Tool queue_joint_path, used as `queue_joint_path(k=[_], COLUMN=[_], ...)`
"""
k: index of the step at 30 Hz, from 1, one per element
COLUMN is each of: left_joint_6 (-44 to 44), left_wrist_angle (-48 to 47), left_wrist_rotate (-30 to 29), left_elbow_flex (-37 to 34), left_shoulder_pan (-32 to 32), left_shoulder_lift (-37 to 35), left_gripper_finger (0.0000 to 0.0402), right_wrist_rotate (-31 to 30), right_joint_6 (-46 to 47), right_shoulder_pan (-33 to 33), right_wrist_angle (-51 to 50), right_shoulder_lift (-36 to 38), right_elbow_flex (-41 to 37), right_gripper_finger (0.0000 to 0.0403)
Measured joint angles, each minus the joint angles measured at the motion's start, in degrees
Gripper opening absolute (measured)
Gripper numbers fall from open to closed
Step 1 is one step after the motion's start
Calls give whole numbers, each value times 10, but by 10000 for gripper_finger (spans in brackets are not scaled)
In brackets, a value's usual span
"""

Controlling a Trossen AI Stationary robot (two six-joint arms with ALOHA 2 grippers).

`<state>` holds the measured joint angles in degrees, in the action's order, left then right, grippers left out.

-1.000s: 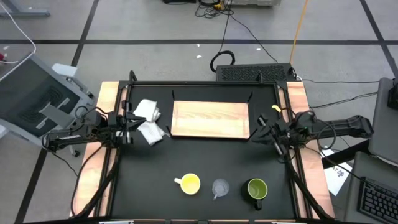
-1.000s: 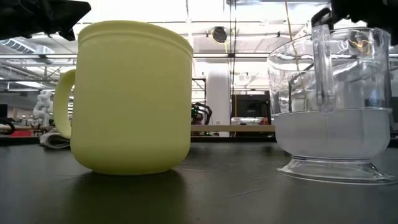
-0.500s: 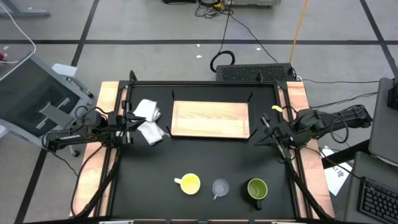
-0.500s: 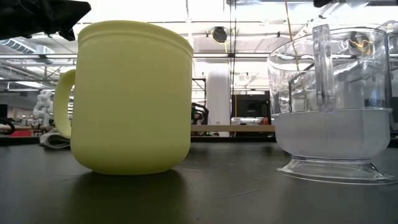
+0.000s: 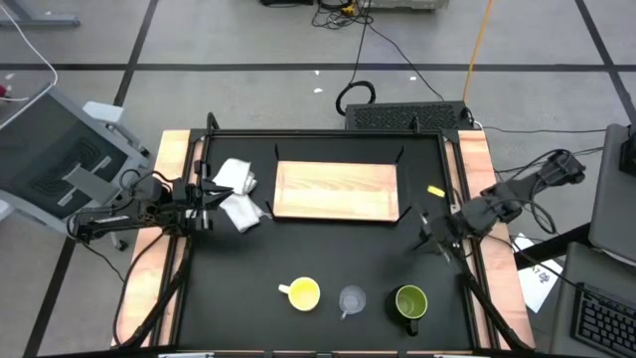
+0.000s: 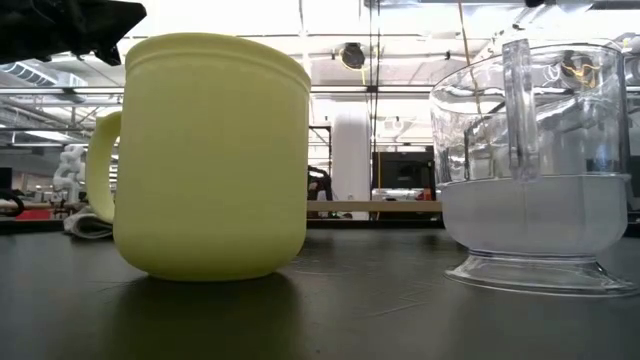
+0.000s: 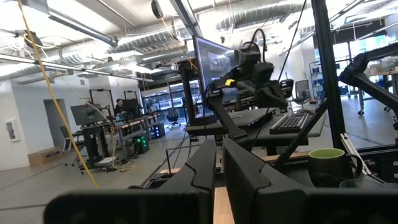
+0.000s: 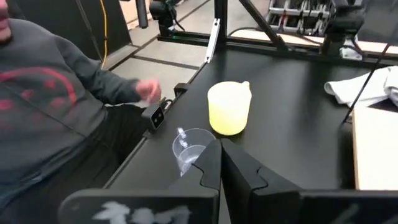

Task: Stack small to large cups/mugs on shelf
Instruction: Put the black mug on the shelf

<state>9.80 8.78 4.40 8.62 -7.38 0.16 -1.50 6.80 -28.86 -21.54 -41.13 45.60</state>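
Three cups wait in a row at the near edge of the surface (image 5: 328, 249): one yellow mug (image 5: 303, 293), one glass cup (image 5: 352, 298), one green mug (image 5: 410, 301). The one shelf (image 5: 336, 190) lies bare beyond them. The right hand (image 5: 425, 232), fingers closed and holding nothing, points toward the row, likely for a first pick; the left hand (image 5: 206, 192), also closed, waits beside one white cloth (image 5: 237, 194).

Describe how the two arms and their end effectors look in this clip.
Both arms are dark, slim, jointed units with black cables looping along them. The right arm carries a small yellow tag near its wrist. Each end effector has two flat, angular black fingers, also seen in the left wrist view. No other markings are readable.
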Motion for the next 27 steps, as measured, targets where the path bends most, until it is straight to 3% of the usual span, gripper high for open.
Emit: queue_joint_path(k=[7,22,27], left_joint_6=[0,-4,-119], left_wrist_angle=[0,9,8], left_wrist_rotate=[0,0,1], left_elbow_flex=[0,0,0], left_shoulder_pan=[0,0,0], left_shoulder_lift=[0,0,0], left_gripper_finger=[33,33,33], right_wrist_rotate=[-106,-154,-171], right_joint_6=[-4,0,16], right_shoulder_pan=[-89,-156,-166], right_wrist_angle=[2,19,34], right_shoulder_lift=[17,18,20], right_elbow_flex=[0,-30,-56], right_gripper_finger=[0,0,0])
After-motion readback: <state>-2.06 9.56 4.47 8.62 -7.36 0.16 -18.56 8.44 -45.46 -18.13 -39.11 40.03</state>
